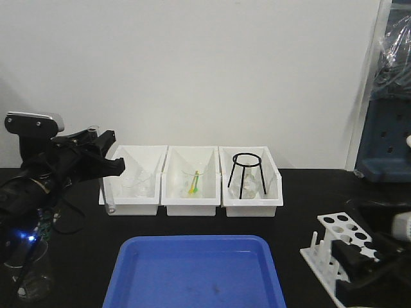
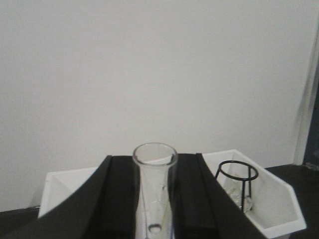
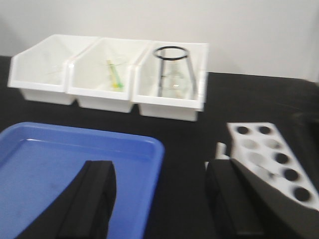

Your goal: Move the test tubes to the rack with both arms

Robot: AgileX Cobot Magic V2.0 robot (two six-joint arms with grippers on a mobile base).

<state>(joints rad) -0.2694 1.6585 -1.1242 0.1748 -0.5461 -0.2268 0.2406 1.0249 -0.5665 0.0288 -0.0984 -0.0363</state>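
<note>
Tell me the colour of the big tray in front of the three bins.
The tray is plain blue, clearest in the front view.

Colours: table [image 1: 90,269] matte blk; tray [image 1: 192,242] solid blue; bins [image 1: 191,209] white. Yellow-green stick [image 1: 192,186] in mid bin. Tripod [image 1: 241,183] blk wire. Rack [image 3: 269,151] white w/ rows of dark holes. Test tube [image 2: 155,189] clear. L gripper [image 2: 155,164] blk.

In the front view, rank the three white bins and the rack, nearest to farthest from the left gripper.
1. The left bin, just beside the left gripper, which holds a test tube.
2. The middle bin, one place to the right.
3. The right bin, at the row's far end.
4. The rack, far off at the front right.
</note>
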